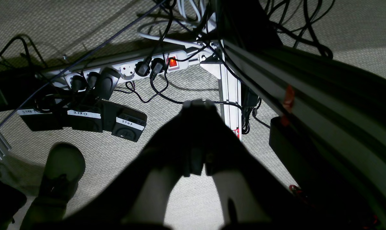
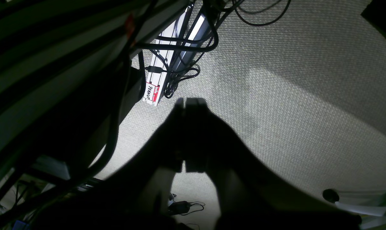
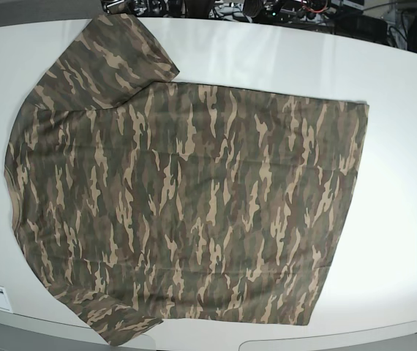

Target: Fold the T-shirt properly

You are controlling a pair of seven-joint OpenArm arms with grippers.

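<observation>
Still unfolded, T-shirt (image 3: 186, 212) spread flat across white table (image 3: 399, 183), collar end at 9 o'clock, hem at 3; left gripper (image 1: 197, 103) and right gripper (image 2: 189, 101) both clenched empty over the floor, so open wide before pinching sleeve edges.

We see the base view evenly and brightly lit, the white table (image 3: 267, 58) nearly washed out around the sharp, shadowless T-shirt (image 3: 186, 197). Both wrist views are dim and high in contrast: the left gripper (image 1: 197, 103) and right gripper (image 2: 189, 102) are black silhouettes against pale carpet (image 2: 292, 80), with hard-edged shadow bands and bowed lines toward the edges.
</observation>
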